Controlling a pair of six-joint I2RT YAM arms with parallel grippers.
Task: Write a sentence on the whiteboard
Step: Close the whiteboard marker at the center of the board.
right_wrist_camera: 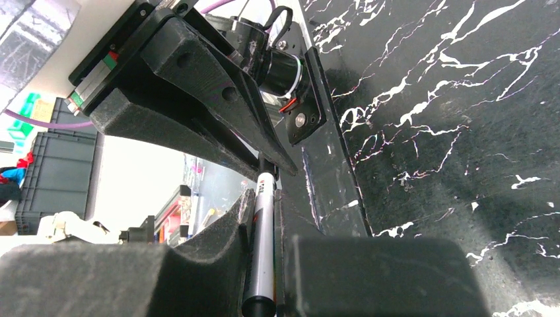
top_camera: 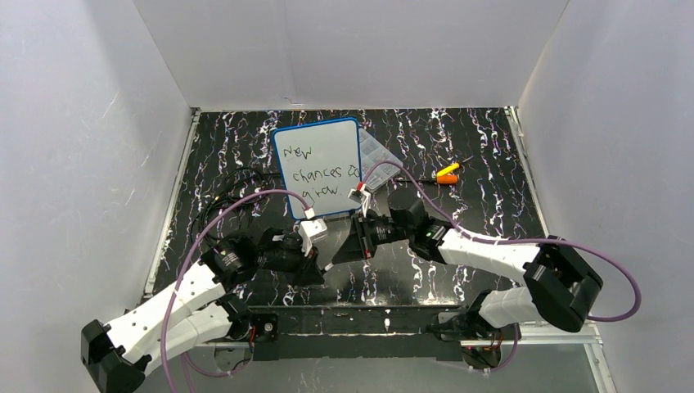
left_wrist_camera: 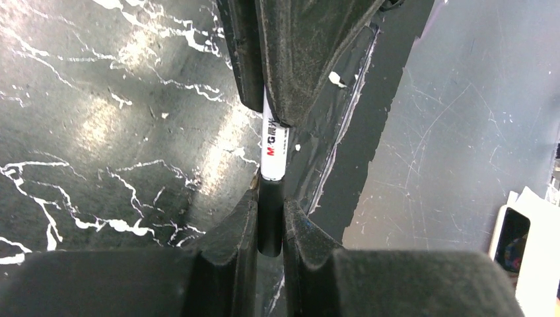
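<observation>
Left gripper [left_wrist_camera: 271, 221] and right gripper [right_wrist_camera: 263, 205], tip to tip, each clamped on one marker [left_wrist_camera: 273, 148]. Whiteboard [top_camera: 340, 139] at 12 o'clock from them, flat on table [top_camera: 491, 205], bearing sentence [top_camera: 313, 174] "New chances to grow".

My left arm [top_camera: 188, 296] comes up from its base at 7 o'clock in the overhead view. It bends in toward the middle, with the forearm pointing toward 3 o'clock. My right arm [top_camera: 491, 250] folds at an elbow out at 4 o'clock and runs its forearm toward 9 o'clock. The two hands meet nose to nose just below the centre. My left hand [left_wrist_camera: 270, 214] is closed tight on the black end of a pen [left_wrist_camera: 273, 148]. My right hand [right_wrist_camera: 263, 211] is clamped on the pale barrel of the same pen. The fingertips of the two hands sit close together.
</observation>
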